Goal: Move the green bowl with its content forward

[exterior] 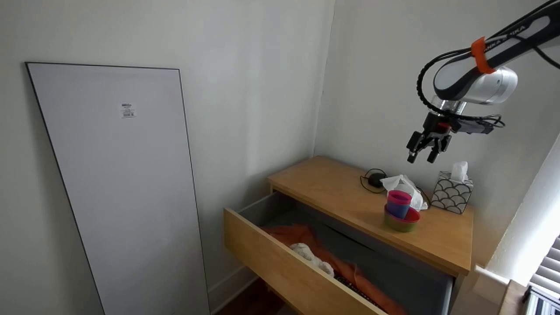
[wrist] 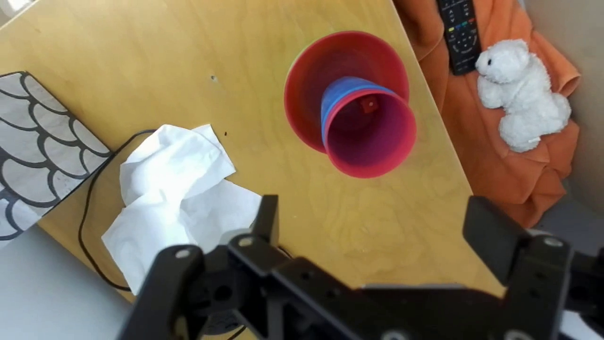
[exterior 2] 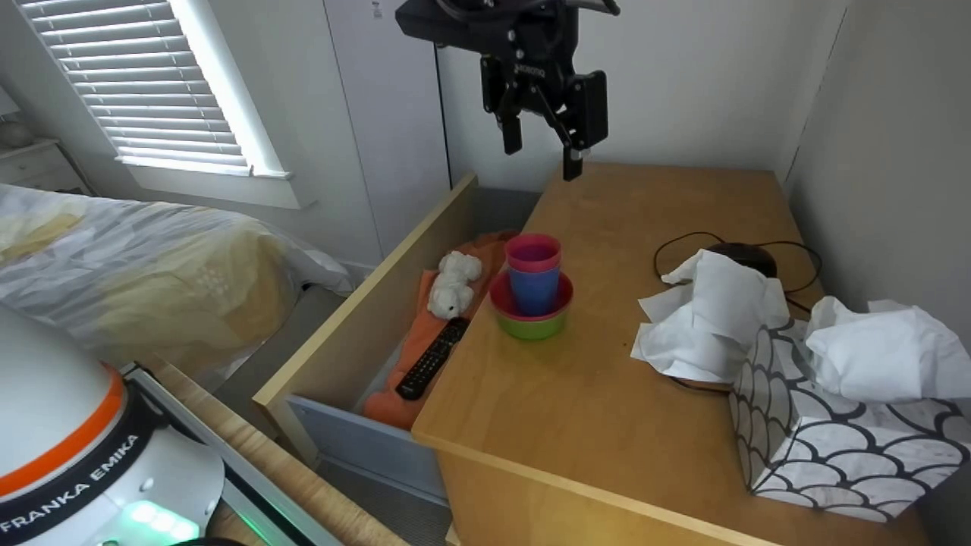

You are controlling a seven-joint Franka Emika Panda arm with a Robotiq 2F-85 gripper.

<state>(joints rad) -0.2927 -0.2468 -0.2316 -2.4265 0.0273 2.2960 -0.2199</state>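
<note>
The green bowl sits on the worktop, close to the edge that borders the drawer. A red bowl is nested in it, and inside that stands a blue cup with a pink cup stacked in its mouth. The wrist view looks down into the pink cup, where a small red spot shows — whether a loose piece or part of the cup, I cannot tell.

The hand hangs in the air above the worktop, its two fingers spread wide apart, well away from the bowls and cups.

Farther across the worktop lies a crumpled white tissue, near a tissue box patterned with dark arcs. A round black device rests just beside the crumpled tissue. The drawer is pulled out; in it an orange cloth carries a white plush toy and, just beside the toy, a black remote.

Beyond the furniture, a large pale panel leans against the wall in an exterior view — and a bed under crinkled sheeting stands near a window blind.
</note>
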